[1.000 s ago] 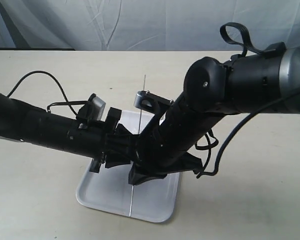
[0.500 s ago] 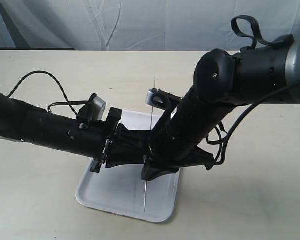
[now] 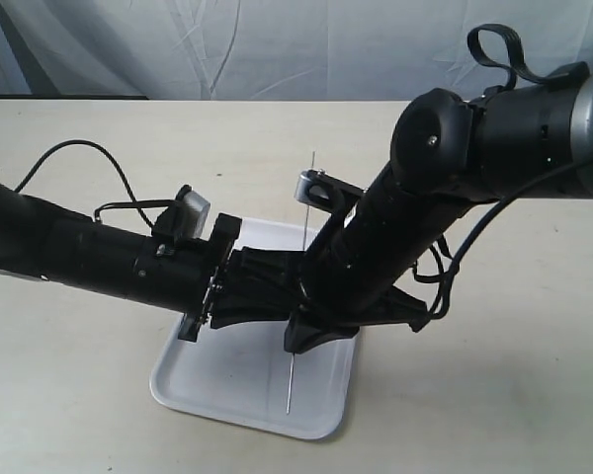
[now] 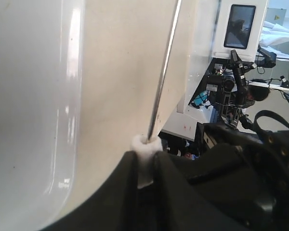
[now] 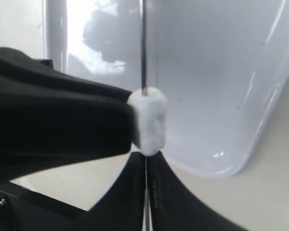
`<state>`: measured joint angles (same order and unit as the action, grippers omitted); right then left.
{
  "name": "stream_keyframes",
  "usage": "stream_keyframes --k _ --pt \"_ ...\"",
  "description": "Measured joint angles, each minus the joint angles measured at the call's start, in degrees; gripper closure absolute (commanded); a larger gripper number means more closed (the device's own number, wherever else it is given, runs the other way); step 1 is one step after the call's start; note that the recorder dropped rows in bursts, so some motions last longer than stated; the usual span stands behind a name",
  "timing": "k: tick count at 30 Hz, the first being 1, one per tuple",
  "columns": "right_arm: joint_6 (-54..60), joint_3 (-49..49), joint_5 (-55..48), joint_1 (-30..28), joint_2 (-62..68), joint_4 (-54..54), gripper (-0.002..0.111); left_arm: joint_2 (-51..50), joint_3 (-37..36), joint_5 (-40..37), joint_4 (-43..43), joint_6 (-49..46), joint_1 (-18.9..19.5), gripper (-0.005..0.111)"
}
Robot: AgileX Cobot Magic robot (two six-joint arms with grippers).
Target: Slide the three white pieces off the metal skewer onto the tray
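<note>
The thin metal skewer (image 3: 291,385) hangs over the white tray (image 3: 212,390), with its far tip (image 3: 313,163) out past the tray. My right gripper (image 3: 302,338) (image 5: 146,163) is shut on the skewer (image 5: 143,43), just behind the white pieces (image 5: 148,122). These sit bunched as one short white stack, and I cannot count them. My left gripper (image 4: 145,158) (image 3: 277,288) is shut on that white stack (image 4: 145,147), and the skewer (image 4: 163,72) runs out beyond it. In the exterior view both arms hide the pieces.
The tray (image 5: 207,72) lies on a pale tabletop (image 3: 494,395). A white cloth backdrop (image 3: 277,44) hangs behind it. A black cable (image 3: 69,158) loops off the left arm. Both arms cross above the tray's far half.
My right gripper has carried the skewer to the right, and a shorter length now sticks out below it. The left arm has hardly moved.
</note>
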<state>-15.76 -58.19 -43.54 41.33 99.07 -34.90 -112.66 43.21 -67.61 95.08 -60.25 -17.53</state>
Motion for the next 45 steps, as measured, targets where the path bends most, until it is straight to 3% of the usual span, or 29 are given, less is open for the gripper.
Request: stream_keyframes --k 19,22,25,37,45 --pt "0.35 0.00 -6.87 2.55 -2.19 -2.07 0.109 0.00 -0.02 4.93 2.40 -1.42 0.00 0.090" --pt "-5.05 0.00 -7.95 2.64 -2.32 7.20 0.109 0.00 -0.02 4.27 2.40 -1.42 0.00 0.081" --pt "-9.84 0.00 -10.28 2.64 -2.32 13.51 0.109 0.00 -0.02 4.14 2.40 -1.42 0.00 0.079" --pt "-3.03 0.00 -3.55 2.64 -2.32 4.23 0.109 0.00 -0.02 -0.65 1.91 -1.42 0.00 0.079" --pt "0.29 0.00 -3.03 2.64 -2.32 -0.24 0.109 0.00 -0.02 -0.86 1.91 -1.42 0.00 0.095"
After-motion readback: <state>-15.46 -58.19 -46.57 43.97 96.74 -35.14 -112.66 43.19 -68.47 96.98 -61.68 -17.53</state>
